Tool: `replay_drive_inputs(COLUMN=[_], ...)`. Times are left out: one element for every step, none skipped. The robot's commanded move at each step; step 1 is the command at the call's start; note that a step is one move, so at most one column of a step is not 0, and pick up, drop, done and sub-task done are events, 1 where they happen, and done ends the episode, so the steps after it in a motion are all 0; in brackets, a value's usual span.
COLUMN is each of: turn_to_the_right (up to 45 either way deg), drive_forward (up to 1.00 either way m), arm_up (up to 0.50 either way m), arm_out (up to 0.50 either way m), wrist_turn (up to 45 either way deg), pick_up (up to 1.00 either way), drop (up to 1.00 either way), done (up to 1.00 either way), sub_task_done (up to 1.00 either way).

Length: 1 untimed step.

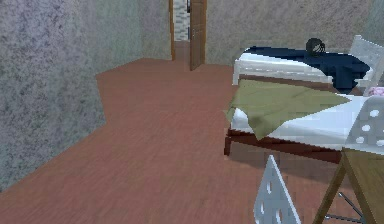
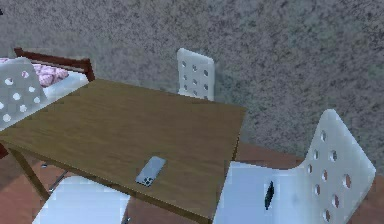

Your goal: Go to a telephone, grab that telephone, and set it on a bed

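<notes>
A small grey flat telephone (image 2: 151, 170) lies on the brown wooden table (image 2: 120, 125), near the table's front edge in the arm side view. In the forward view a bed (image 1: 300, 125) with a white mattress and an olive-green blanket stands at the right. A second bed (image 1: 300, 65) with a dark blue cover stands behind it, with a dark round object (image 1: 316, 46) on it near the headboard.
White perforated chairs (image 2: 310, 180) (image 2: 195, 73) (image 2: 20, 90) stand around the table. A chair back (image 1: 272, 195) and the table's corner (image 1: 365, 175) show at the forward view's lower right. Reddish-brown floor (image 1: 150, 140) stretches ahead to a doorway (image 1: 188, 30). A grey wall (image 1: 45, 80) runs along the left.
</notes>
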Motion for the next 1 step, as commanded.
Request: replay_drive_inputs(turn_to_the_right=[0.0], drive_forward=[0.0], arm_up=[0.34], arm_out=[0.0], wrist_turn=[0.0], pick_up=[0.0], drop=[0.0], done=[0.0], sub_task_done=[0.0])
